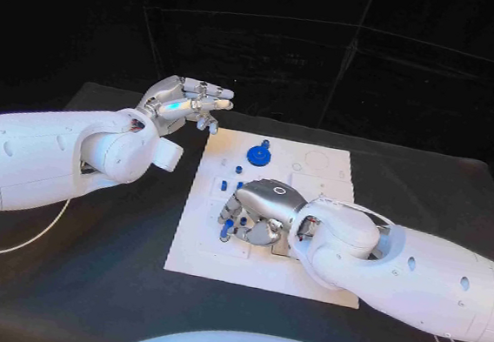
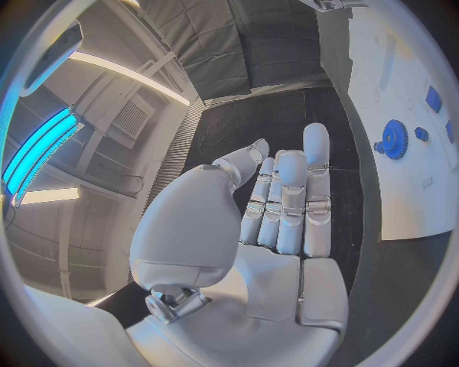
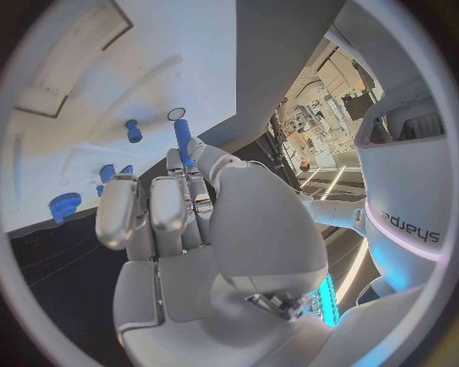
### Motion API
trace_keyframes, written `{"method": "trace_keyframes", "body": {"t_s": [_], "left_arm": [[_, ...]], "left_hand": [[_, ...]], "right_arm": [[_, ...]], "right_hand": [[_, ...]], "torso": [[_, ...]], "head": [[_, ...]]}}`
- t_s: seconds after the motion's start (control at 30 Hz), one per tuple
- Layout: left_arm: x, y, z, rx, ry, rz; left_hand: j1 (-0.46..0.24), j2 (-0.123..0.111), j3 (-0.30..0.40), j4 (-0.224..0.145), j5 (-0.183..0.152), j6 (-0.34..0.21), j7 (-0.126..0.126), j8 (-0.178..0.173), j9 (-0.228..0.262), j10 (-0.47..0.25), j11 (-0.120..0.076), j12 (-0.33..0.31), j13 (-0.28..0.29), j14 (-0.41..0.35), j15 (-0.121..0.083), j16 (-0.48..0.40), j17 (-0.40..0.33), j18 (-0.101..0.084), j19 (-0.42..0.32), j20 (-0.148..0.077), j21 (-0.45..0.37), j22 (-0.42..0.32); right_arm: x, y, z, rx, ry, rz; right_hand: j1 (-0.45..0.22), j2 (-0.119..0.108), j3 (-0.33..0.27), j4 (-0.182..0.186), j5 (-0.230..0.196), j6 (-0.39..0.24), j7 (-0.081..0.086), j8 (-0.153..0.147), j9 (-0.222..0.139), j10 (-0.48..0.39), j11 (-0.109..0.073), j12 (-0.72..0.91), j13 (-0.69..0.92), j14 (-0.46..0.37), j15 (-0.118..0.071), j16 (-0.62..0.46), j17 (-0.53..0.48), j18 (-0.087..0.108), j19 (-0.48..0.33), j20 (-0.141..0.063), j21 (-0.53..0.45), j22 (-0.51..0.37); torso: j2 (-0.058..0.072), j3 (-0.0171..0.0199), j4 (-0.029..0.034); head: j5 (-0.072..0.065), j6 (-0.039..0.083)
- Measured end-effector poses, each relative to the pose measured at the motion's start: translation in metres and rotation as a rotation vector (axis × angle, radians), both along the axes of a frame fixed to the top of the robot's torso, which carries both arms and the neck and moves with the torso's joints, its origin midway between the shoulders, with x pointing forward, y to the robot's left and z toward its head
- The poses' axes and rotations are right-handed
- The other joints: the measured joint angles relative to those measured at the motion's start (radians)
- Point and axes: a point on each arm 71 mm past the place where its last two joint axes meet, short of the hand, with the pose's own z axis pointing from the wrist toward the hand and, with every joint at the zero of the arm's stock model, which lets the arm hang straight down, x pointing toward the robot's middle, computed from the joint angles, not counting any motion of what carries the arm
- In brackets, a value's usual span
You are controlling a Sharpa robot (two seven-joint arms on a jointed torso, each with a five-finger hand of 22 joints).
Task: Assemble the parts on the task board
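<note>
The white task board (image 1: 259, 272) lies mid-table. My right hand (image 1: 261, 212) hovers low over its middle and pinches a slim blue peg (image 3: 182, 139) between thumb and fingertips, above a small round hole in the board (image 3: 144, 61). A short blue peg (image 3: 133, 131) stands close by, and a small ribbed blue part (image 3: 64, 206) lies further off. A blue gear (image 1: 258, 153) sits near the board's far edge, also seen as the blue gear (image 2: 394, 139). My left hand (image 1: 183, 103) is raised beside the board's far left corner, fingers stretched out, holding nothing.
Small blue pieces (image 1: 237, 170) stand on the board's left part beside my right hand. A white cable (image 1: 7, 246) trails over the black table (image 1: 76, 285) at the near left. The board's near part is bare.
</note>
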Motion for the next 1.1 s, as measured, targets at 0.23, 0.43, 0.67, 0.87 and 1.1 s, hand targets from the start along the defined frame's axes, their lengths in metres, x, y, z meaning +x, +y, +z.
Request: {"method": "trace_keyframes", "body": {"t_s": [0.23, 0.43, 0.67, 0.87, 1.1], "left_arm": [[0.000, -0.001, 0.000, 0.000, 0.000, -0.002], [0.000, -0.001, 0.000, -0.001, 0.000, -0.002], [0.000, -0.001, 0.000, -0.001, 0.001, -0.003], [0.000, -0.001, 0.000, -0.001, 0.001, -0.003], [0.000, -0.001, 0.000, 0.000, 0.001, -0.003]], "left_hand": [[0.000, 0.000, 0.000, 0.000, 0.000, 0.000, 0.000, 0.000, 0.000, 0.000, 0.000, 0.000, 0.000, 0.000, 0.000, 0.000, 0.000, 0.000, 0.000, 0.000, 0.000, 0.000], [0.000, 0.000, 0.000, 0.000, 0.000, 0.000, 0.000, 0.000, 0.000, 0.000, 0.000, 0.000, 0.000, 0.000, 0.000, 0.000, 0.000, 0.000, 0.000, 0.000, 0.000, 0.000], [0.000, 0.000, 0.000, 0.000, 0.000, 0.000, 0.000, 0.000, 0.000, 0.000, 0.000, 0.000, 0.000, 0.000, 0.000, 0.000, 0.000, 0.000, 0.000, 0.000, 0.000, 0.000], [0.000, 0.000, 0.000, 0.000, 0.000, 0.000, 0.000, 0.000, 0.000, 0.000, 0.000, 0.000, 0.000, 0.000, 0.000, 0.000, 0.000, 0.000, 0.000, 0.000, 0.000, 0.000], [0.000, 0.000, 0.000, 0.000, 0.000, 0.000, 0.000, 0.000, 0.000, 0.000, 0.000, 0.000, 0.000, 0.000, 0.000, 0.000, 0.000, 0.000, 0.000, 0.000, 0.000, 0.000]], "right_arm": [[0.000, 0.000, -0.002, -0.020, 0.001, 0.008], [0.000, 0.002, -0.003, -0.037, -0.002, 0.015], [0.000, 0.004, -0.005, -0.062, -0.015, 0.018], [0.000, 0.006, -0.006, -0.077, -0.026, 0.023], [-0.001, 0.011, -0.007, -0.095, -0.045, 0.034]], "right_hand": [[0.000, 0.000, 0.002, -0.002, 0.000, 0.000, 0.000, 0.000, 0.000, 0.000, 0.000, -0.004, 0.000, 0.000, 0.000, 0.000, 0.000, 0.000, 0.000, 0.000, 0.000, 0.000], [0.000, 0.000, 0.002, -0.002, 0.000, 0.000, 0.000, 0.000, 0.000, 0.000, 0.000, -0.004, 0.000, 0.000, 0.000, 0.004, 0.000, 0.000, 0.000, 0.000, 0.000, 0.000], [0.000, 0.000, 0.002, -0.002, 0.000, -0.001, -0.001, 0.000, -0.001, 0.000, 0.000, -0.004, -0.001, 0.000, 0.000, 0.004, 0.000, 0.000, 0.000, 0.000, 0.000, 0.000], [0.000, 0.000, 0.002, -0.002, 0.000, -0.001, -0.001, 0.000, -0.001, 0.000, 0.000, -0.004, -0.001, 0.000, 0.000, 0.004, 0.000, 0.000, 0.000, 0.000, 0.000, 0.000], [-0.007, -0.007, 0.002, -0.002, 0.004, -0.001, -0.001, -0.006, -0.001, -0.002, 0.002, -0.010, 0.002, 0.000, 0.000, 0.004, -0.003, 0.000, 0.000, 0.000, 0.000, 0.000]], "torso": [[0.000, 0.0003, -0.0003], [0.000, 0.0002, -0.0003], [0.000, 0.0000, -0.0002], [0.000, -0.0001, 0.0002], [0.000, -0.0003, 0.0004]], "head": [[0.001, -0.002], [0.001, -0.002], [0.000, -0.003], [0.001, -0.004], [0.002, -0.005]]}}
